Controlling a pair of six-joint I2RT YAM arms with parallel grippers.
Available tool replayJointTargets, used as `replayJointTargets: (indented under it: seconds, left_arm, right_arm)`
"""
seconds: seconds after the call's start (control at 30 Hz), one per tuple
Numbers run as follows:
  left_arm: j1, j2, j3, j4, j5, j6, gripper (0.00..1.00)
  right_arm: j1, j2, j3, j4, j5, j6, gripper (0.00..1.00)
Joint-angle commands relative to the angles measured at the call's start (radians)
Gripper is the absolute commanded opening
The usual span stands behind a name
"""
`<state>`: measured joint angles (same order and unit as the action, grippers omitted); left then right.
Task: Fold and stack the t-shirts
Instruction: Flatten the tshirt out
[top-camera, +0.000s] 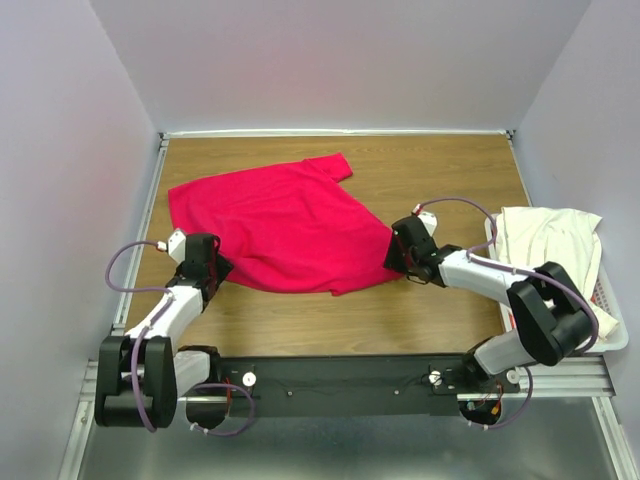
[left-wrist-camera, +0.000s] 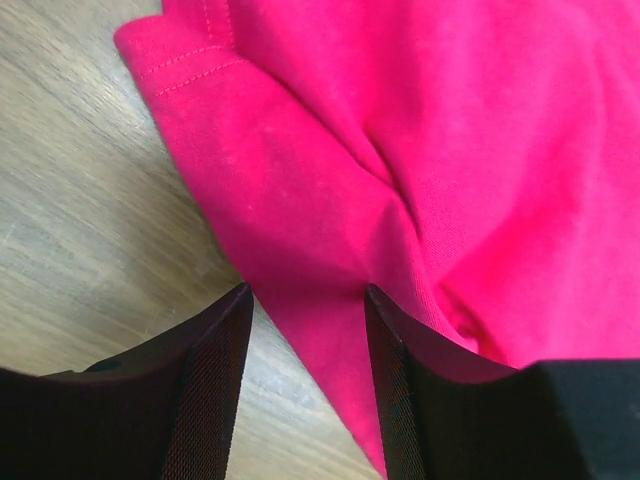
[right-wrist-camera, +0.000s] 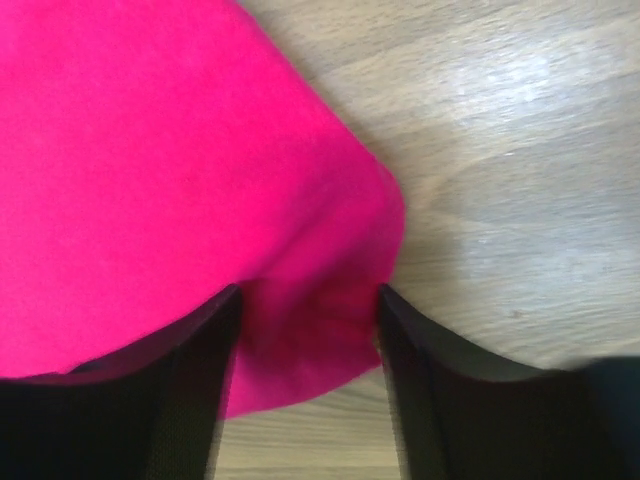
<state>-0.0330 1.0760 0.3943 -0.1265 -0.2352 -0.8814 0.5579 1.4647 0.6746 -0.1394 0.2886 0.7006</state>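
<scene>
Top view, clock set with 12 away from the arm bases. Left gripper (top-camera: 218, 268) sits at the 8 o'clock corner of the red shirt (top-camera: 280, 235), low on the table (top-camera: 440, 175). In its wrist view the two fingers (left-wrist-camera: 210, 400) stand spread, straddling the shirt's hem edge, with cloth and a sliver of wood between them; no pinch seen. A stitched hem corner lies toward 11 o'clock from the fingers in that view. The red shirt lies loosely spread and wrinkled over the table's centre and left, one sleeve pointing toward 1 o'clock, its lower edge running from 8 to 4 o'clock. Bare wood shows in a band along the 12 o'clock edge, a wider patch from 1 to 3 o'clock, and a strip at 6 o'clock between shirt and arm bases. Right gripper (top-camera: 398, 255) meets the shirt's 4 o'clock corner; in its wrist view the fingers (right-wrist-camera: 430, 400) are spread with a rounded fold of red cloth lying between them, not squeezed. Off the table's 3 o'clock edge a basket (top-camera: 618, 338) holds the cream shirt (top-camera: 545, 240), heaped and draped over its rim, well apart from the red one. Count: shirts 2 (1 red, 1 cream); baskets 1; grippers 2.
</scene>
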Motion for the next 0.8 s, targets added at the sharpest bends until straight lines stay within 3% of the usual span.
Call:
replayJointTargets:
  seconds: [0.0,0.07,0.1,0.23,0.37,0.4,0.43,0.63,0.77]
  left_arm:
    - [-0.004,0.077,0.02,0.07,-0.036,-0.019,0.56]
    - [-0.004,0.108,0.04,0.086,-0.036,-0.019,0.56]
    - [-0.004,0.137,0.066,0.09,-0.036,-0.019,0.56]
    - [-0.004,0.165,0.139,0.084,-0.036,-0.019,0.56]
    - [-0.004,0.087,0.228,0.022,-0.036,-0.019,0.56]
    - [-0.004,0.07,0.268,0.012,0.035,0.074,0.51]
    - [-0.004,0.052,0.291,-0.002,0.043,0.082,0.01]
    - [-0.005,-0.079,0.449,-0.113,0.066,0.159,0.0]
    - [-0.005,-0.137,0.453,-0.157,0.066,0.179,0.0]
  right_arm:
    - [0.005,0.032,0.037,0.024,0.001,0.002,0.52]
    - [0.001,0.034,0.054,0.023,0.001,-0.007,0.38]
    - [-0.003,0.033,0.069,0.023,-0.011,-0.012,0.24]
    - [-0.024,-0.009,0.114,0.017,-0.042,-0.033,0.04]
    - [-0.071,-0.089,0.204,-0.032,-0.069,-0.07,0.0]
    - [-0.078,-0.119,0.227,-0.048,-0.065,-0.079,0.0]
    - [-0.084,-0.133,0.252,-0.074,-0.063,-0.088,0.0]
    - [-0.121,-0.223,0.469,-0.176,-0.049,-0.151,0.0]
    - [-0.122,-0.257,0.534,-0.201,-0.058,-0.159,0.0]
